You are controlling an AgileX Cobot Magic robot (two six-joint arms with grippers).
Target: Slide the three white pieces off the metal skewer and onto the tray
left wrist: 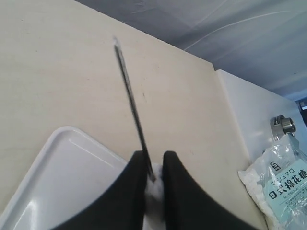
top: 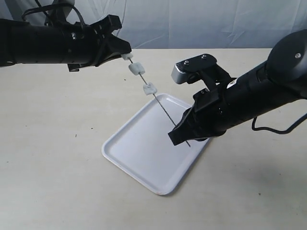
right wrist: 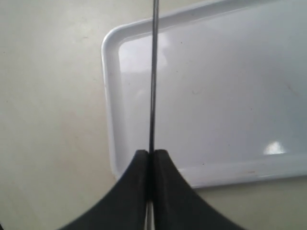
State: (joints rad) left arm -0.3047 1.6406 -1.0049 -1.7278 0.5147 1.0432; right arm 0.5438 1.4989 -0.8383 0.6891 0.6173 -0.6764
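We count three white pieces (top: 136, 68), one metal skewer (top: 165, 109), one tray (top: 139, 153) and one printed bag (left wrist: 280, 177) of white lumps.

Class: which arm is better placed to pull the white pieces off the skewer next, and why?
Left. The left end effector sits at the top piece, fingers either side; the right end effector clamps the skewer low over the tray.

Exterior view angled down at table (top: 48, 167), wrist views close, sharing tray (top: 139, 153) and skewer (top: 165, 112)

Robot lab, draped backdrop (top: 201, 24), beige tabletop (top: 48, 182)
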